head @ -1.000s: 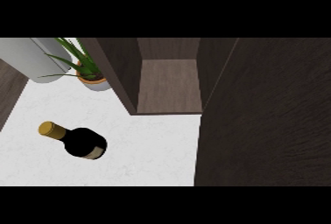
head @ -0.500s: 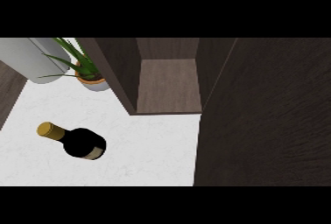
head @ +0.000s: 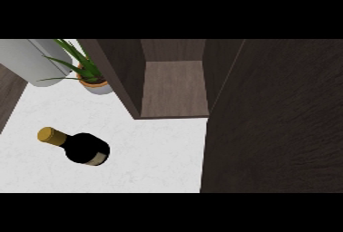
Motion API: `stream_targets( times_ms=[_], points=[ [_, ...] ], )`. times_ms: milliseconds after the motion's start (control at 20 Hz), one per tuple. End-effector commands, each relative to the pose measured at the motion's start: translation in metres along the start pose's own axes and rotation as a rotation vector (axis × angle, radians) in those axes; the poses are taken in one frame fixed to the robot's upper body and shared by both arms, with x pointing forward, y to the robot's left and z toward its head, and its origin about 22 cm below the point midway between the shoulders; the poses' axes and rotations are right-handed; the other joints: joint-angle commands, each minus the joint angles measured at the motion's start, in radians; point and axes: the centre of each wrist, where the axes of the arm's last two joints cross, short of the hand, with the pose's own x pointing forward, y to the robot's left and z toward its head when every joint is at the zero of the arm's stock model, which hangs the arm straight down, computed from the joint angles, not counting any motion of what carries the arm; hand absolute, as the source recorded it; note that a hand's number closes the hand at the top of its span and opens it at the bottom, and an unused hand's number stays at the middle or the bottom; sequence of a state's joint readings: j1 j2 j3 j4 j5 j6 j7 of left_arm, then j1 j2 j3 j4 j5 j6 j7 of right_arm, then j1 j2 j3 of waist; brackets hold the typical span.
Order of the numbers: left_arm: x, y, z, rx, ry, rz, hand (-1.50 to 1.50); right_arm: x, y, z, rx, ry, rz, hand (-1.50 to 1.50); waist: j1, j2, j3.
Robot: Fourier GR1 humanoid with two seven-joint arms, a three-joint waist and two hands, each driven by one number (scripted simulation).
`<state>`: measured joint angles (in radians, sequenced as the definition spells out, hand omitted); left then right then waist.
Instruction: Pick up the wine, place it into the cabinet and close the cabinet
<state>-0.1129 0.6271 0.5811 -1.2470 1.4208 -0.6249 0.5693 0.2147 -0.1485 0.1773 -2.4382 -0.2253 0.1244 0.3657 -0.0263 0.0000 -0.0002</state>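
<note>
A dark wine bottle [head: 80, 147] with a gold-capped neck stands on the white counter [head: 154, 149] at the lower left of the head view. Behind it, the dark wooden cabinet [head: 127, 77] stands open, showing a bare brown shelf [head: 173, 88] inside. Its open door [head: 275, 118] fills the right side of the view, swung out toward me. Neither hand shows in the view.
A potted green plant [head: 90, 77] sits at the back left beside the cabinet's left wall. A large grey cylinder [head: 36, 59] stands at the far left corner. The counter's left edge runs along a dark floor strip.
</note>
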Motion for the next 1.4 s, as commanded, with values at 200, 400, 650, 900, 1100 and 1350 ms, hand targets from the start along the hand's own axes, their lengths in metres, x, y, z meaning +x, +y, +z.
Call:
stream_targets(
  times_ms=[200,400,650,900,1100,1350],
  points=[
    [-0.050,0.022,-0.020,0.024,0.057,-0.047,-1.50,0.025,0.009,0.027,0.048,-0.072,-0.101,-1.50,-0.006,0.002,-0.001],
    [-0.090,0.018,-0.018,0.088,0.031,-0.079,-1.50,0.023,0.009,0.023,0.029,-0.090,-0.099,-1.50,0.005,0.000,0.000],
    [-0.107,0.043,-0.015,0.161,0.057,-0.120,-1.50,0.022,0.006,0.028,0.061,-0.064,-0.094,-1.50,-0.007,0.004,-0.002],
    [-0.137,0.049,-0.021,0.123,0.127,-0.105,-1.50,0.023,0.002,0.022,0.057,-0.068,-0.087,-1.50,0.005,0.004,-0.002],
    [-0.176,0.049,-0.010,0.104,0.134,-0.091,-1.50,0.025,0.000,0.026,0.067,-0.062,-0.088,-1.50,0.003,0.003,-0.002],
    [-0.186,0.059,-0.008,0.076,0.167,-0.026,-1.50,0.019,-0.001,0.030,0.065,-0.081,-0.086,-1.50,-0.006,0.004,-0.002]
  ],
)
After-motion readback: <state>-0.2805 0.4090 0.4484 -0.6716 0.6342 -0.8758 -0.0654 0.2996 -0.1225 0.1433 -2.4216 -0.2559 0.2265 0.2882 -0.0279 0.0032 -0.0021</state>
